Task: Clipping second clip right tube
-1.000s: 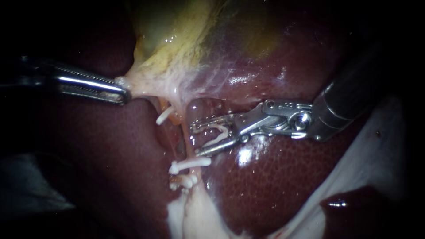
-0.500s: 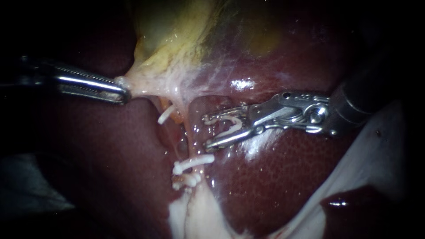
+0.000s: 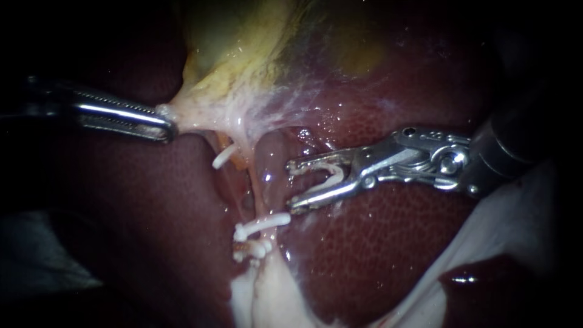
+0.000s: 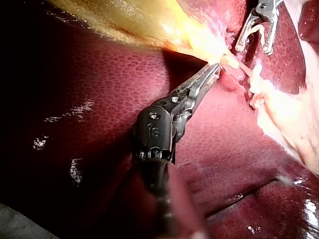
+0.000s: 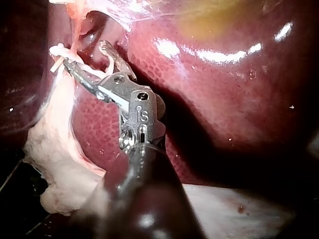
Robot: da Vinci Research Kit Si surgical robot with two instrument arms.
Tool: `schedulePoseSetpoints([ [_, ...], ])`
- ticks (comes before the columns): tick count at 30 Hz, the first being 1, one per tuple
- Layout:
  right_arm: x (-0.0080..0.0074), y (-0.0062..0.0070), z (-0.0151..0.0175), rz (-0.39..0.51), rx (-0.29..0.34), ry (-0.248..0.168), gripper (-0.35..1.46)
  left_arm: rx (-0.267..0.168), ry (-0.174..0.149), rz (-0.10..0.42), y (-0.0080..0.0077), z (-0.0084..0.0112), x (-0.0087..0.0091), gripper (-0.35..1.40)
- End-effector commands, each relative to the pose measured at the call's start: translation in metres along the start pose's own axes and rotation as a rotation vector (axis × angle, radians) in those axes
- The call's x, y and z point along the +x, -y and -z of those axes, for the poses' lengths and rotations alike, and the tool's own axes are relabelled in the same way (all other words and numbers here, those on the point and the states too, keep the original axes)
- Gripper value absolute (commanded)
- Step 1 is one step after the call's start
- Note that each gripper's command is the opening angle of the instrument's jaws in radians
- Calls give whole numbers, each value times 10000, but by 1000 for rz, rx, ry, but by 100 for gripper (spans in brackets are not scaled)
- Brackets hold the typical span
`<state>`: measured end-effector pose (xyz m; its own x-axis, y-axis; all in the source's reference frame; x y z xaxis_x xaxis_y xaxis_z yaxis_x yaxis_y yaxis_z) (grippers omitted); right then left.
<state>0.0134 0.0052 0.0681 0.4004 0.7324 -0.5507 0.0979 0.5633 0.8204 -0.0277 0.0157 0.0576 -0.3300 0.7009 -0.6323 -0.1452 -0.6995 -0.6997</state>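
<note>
Now the right tube (image 3: pixel 257 185) is running down from the gallbladder (image 3: pixel 243 73), wearing a closed clip (image 3: pixel 265 223) low down. Just beside the tube, clear of it, the right instrument (image 3: pixel 291 186) is gripping an open clip (image 3: pixel 326 176) in its wide-spread hand. Across the tube, the left instrument (image 3: pixel 170 128) is pinching the gallbladder in its hand.

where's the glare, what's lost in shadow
Endoscope view: left instrument shaft lost in darkness, right instrument and its clip well lit. Left wrist view: light washes out the gallbladder. Right wrist view: bright streaks on the liver, its shaft dark.
</note>
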Motion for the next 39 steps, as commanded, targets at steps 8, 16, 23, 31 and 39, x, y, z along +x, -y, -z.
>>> schedulePoseSetpoints([
  [8, -6, 0, -20, -10, 11, 10, 49, 0, 0, 0, 0, 0, 0, -35],
  [16, -9, 2, -46, -9, 20, 19, 49, 0, 0, 0, 0, 0, 0, -35],
  [23, -14, 4, -68, -19, 42, 15, 49, 0, 0, 0, 0, 0, 0, -35],
  [31, -9, 10, -86, -43, 91, -45, 49, 0, 0, 0, -1, 0, 0, -35],
  [39, -3, 15, -102, -46, 116, -78, 49, 1, 0, 0, -1, 0, 1, -35],
])
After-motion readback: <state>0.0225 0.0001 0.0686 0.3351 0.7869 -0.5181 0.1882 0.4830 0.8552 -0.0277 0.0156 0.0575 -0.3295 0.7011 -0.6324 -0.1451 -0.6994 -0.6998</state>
